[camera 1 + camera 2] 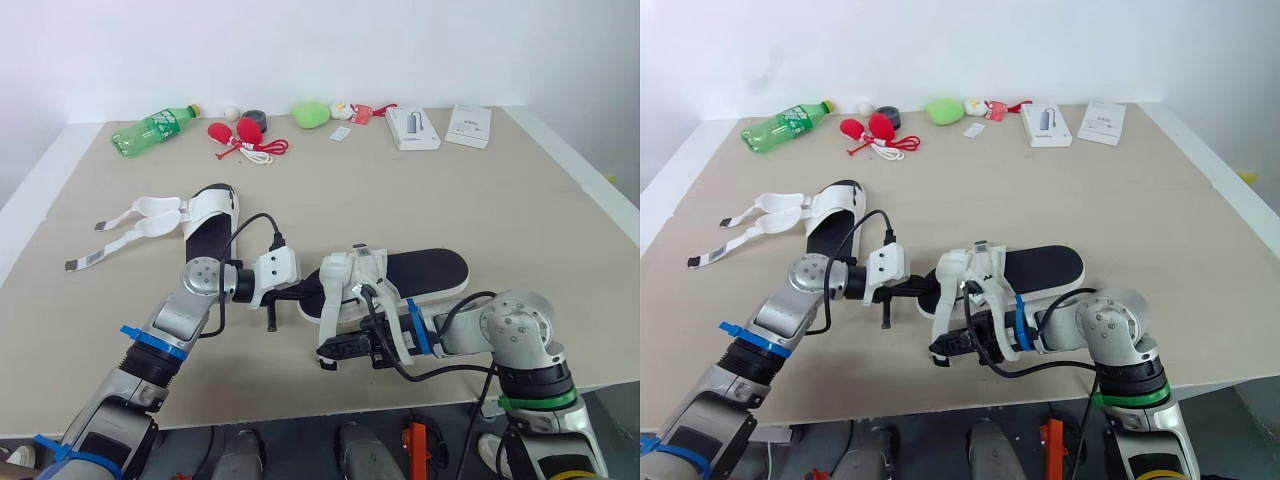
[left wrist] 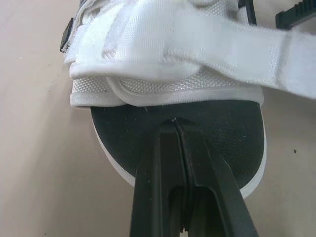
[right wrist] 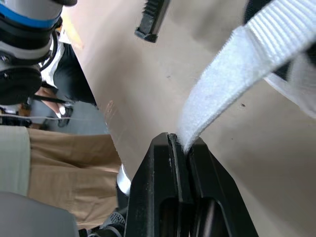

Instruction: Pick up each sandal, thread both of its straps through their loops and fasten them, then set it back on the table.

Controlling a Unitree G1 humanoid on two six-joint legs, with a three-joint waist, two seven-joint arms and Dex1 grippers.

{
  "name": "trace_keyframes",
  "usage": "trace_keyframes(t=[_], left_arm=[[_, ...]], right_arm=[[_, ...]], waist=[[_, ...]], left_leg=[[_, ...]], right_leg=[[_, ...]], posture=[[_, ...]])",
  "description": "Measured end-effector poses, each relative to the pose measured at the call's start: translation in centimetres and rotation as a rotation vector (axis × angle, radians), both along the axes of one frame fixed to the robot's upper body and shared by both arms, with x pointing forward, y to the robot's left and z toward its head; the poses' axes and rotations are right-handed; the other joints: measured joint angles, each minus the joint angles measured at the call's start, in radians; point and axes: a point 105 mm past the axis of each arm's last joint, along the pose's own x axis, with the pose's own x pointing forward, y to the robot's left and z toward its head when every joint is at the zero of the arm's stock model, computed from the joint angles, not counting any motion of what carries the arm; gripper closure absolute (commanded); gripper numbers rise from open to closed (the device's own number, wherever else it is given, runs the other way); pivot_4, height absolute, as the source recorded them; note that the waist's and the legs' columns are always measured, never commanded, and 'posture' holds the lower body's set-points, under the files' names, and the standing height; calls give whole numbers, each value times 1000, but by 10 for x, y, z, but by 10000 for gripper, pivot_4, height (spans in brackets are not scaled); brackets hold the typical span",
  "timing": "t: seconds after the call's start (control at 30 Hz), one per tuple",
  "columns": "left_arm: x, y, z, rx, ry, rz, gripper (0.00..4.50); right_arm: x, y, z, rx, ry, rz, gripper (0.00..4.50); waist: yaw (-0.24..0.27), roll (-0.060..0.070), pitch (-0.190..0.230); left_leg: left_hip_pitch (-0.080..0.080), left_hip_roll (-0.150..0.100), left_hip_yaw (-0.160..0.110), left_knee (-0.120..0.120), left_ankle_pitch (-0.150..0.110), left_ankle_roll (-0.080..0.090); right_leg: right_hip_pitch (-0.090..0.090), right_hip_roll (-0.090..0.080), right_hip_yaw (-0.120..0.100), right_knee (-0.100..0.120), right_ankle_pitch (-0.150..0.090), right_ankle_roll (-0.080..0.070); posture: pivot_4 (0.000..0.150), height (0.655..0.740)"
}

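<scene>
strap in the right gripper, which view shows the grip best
Right wrist view: the white strap runs straight into the shut right gripper. Eye views show that gripper by the sandal, pinch too small. Left wrist view shows straps, no pinch.

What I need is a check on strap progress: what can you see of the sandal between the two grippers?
The sandal lies flat on the table near its front edge: black footbed, white sole rim, white woven straps bunched at one end. One strap is drawn out, pinched by the right gripper. The left gripper, fingers shut, touches the footbed at that end.
</scene>
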Motion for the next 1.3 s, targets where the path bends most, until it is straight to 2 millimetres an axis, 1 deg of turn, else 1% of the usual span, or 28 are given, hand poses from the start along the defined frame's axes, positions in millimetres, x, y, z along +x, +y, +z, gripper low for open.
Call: trace_keyframes(t=[0.07,0.13,0.2,0.27,0.33,0.4,0.5,0.57,0.63,0.73,0.77,1.1,1.3], left_arm=[[0,0,0,0,-1,0,45000],[0,0,0,0,-2,0,45000],[0,0,0,0,-4,-1,45000],[0,0,0,0,-4,-4,45000],[0,0,0,1,-4,-7,45000],[-1,-1,0,0,-6,-12,45000],[-1,-3,0,-3,-14,-19,45000],[-1,-4,0,-5,-13,-21,45000],[-1,-4,0,-6,-15,-22,45000],[-1,-4,0,-8,-17,-22,45000],[-1,-4,0,-8,-18,-21,45000],[-1,-4,0,-7,-22,-21,45000],[-1,-4,0,-6,-24,-21,45000]], right_arm=[[3,-4,5,17,13,-8,44169],[9,-7,14,27,3,-5,44169],[20,-14,39,35,-60,-1,44169],[27,-18,57,28,-114,1,44169],[32,-18,72,29,-154,9,44169],[38,-17,79,20,-185,12,44169],[53,-20,80,-18,-214,-18,44169],[59,-23,75,-35,-211,-31,44169],[61,-23,69,-49,-191,-26,44169],[62,-22,59,-72,-175,3,44169],[62,-22,58,-69,-171,3,44169],[64,-20,64,-56,-92,9,44169],[61,-21,65,-38,-29,0,44169]], waist=[[0,0,0],[-1,0,0],[-2,0,0],[-2,0,0],[-2,0,0],[-2,0,0],[-1,0,0],[1,0,0],[1,0,0],[1,0,0],[1,0,0],[1,0,0],[0,0,0]], left_leg=[[0,0,0,0,0,0],[0,0,0,0,0,0],[0,0,0,0,0,0],[0,0,0,0,0,0],[0,0,0,0,0,0],[-1,0,0,0,0,1],[-2,0,0,0,0,0],[-2,0,0,0,0,0],[-2,0,0,0,0,1],[-3,0,0,0,0,1],[-3,0,0,0,0,1],[-3,0,0,0,0,1],[-3,0,0,0,0,1]], right_leg=[[0,0,0,0,0,0],[0,0,0,0,0,0],[0,0,0,0,0,0],[0,0,0,0,0,0],[-1,0,0,0,0,-1],[-1,0,0,0,-1,0],[-1,0,0,-1,-1,0],[-1,0,0,-1,-1,0],[-2,0,0,-1,-1,0],[-2,0,0,-1,0,1],[-2,-1,0,-1,0,1],[-2,0,0,-1,0,1],[-2,0,0,-1,0,1]], posture=[[1500,7400],[1500,7400],[1500,7400],[1500,7400],[1500,7400],[1500,7400],[1500,7400],[1500,7400],[1500,7400],[1500,7400],[1500,7400],[1500,7400],[1500,7400]])
